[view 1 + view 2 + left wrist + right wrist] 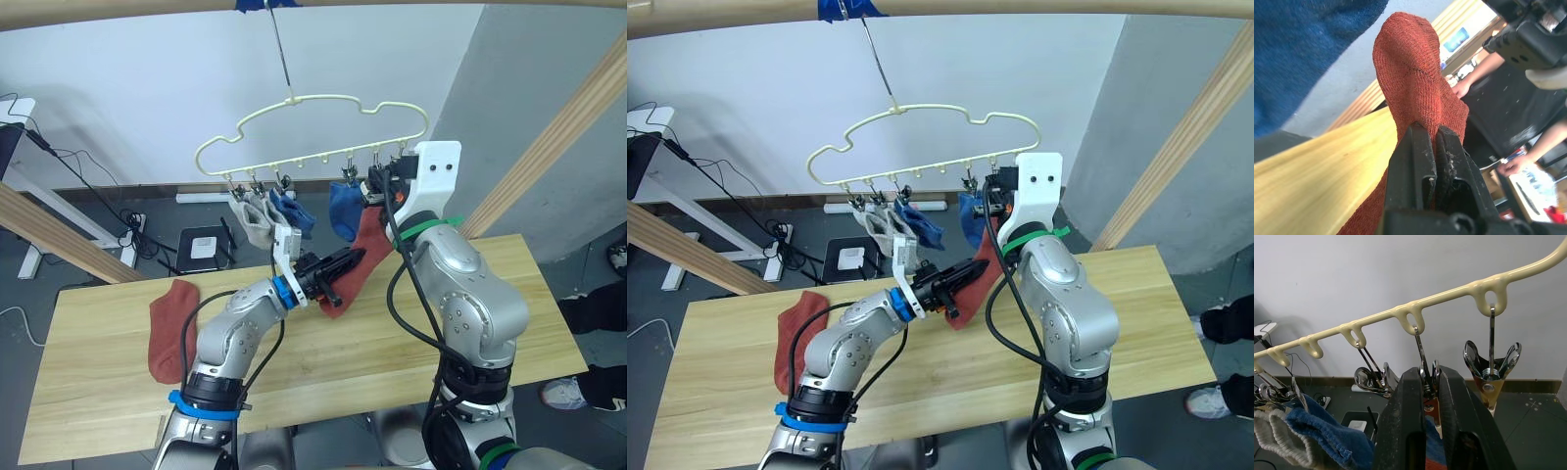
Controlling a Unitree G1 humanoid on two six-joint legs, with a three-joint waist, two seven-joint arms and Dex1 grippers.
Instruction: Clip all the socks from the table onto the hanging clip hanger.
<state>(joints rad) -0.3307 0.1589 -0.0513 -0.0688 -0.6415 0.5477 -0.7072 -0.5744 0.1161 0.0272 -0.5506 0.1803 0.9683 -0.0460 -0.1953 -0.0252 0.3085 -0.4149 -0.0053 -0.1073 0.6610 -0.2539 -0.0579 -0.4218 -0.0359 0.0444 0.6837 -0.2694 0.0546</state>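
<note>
One rust-red sock [355, 262] hangs above the middle of the worktop [98, 392], its long axis running steeply up from the left gripper [338, 264], whose jaws are closed on its lower part, to the right gripper [377, 186], whose jaws are squeezed shut on a metal clip [1426, 382] of the clip hanger [313, 132]. The sock's top edge lies just under that clip, so the right arm is nearer the joining point. A second red sock [168, 328] lies flat near the worktop's left edge. Grey and blue socks already hang. No writing is readable.
</note>
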